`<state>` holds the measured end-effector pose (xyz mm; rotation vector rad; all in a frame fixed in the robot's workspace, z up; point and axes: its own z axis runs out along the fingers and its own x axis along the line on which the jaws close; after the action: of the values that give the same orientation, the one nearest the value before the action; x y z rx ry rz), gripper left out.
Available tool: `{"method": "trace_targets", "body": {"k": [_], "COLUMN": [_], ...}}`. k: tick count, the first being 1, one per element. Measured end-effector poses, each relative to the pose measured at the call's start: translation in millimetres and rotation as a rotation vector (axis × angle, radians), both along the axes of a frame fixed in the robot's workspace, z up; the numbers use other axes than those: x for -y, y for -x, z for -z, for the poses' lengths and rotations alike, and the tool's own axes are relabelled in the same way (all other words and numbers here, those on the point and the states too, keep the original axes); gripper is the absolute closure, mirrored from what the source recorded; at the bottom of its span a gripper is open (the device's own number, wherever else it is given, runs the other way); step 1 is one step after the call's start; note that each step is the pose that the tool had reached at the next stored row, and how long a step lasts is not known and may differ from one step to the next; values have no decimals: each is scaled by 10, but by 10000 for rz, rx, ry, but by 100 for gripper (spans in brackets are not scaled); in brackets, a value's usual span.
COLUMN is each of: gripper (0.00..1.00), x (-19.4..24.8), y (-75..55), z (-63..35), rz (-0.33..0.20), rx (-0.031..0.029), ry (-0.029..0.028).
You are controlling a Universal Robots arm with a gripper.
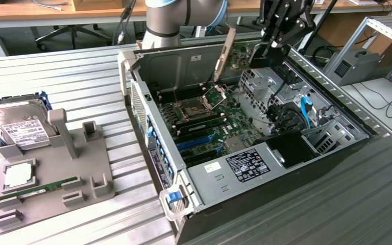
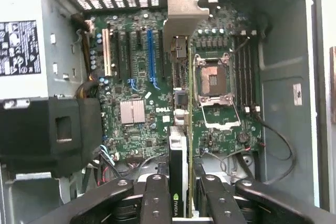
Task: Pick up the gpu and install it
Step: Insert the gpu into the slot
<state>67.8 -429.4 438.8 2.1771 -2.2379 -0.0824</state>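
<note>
Our black gripper (image 2: 178,198) is clenched on the gpu (image 2: 178,150), a thin dark card with a silvery end bracket, hanging edge-down over the open grey metal computer case (image 1: 182,66). Its long axis runs parallel to the blue expansion slots (image 2: 150,51) on the green motherboard (image 2: 136,77) beneath, not yet seated.

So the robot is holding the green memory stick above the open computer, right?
No. It's holding the graphics card above the open computer; the wrist view shows the jaws shut on it. The green memory stick lies on the grey tray in the exterior view.
</note>
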Motion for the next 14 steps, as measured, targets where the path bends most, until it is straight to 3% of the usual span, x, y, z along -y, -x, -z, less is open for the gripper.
{"method": "trace_targets", "body": {"k": [1, 2, 4, 6, 14], "gripper": [73, 73, 73, 73, 73], "x": [-1, -1, -1, -1, -1], "y": [0, 14, 69, 101, 197], "z": [0, 5, 19, 26, 52], "rz": [-352, -352, -350, -332, -158], "rx": [0, 38, 193, 260, 267], "ry": [1, 1, 4, 6, 8]}}
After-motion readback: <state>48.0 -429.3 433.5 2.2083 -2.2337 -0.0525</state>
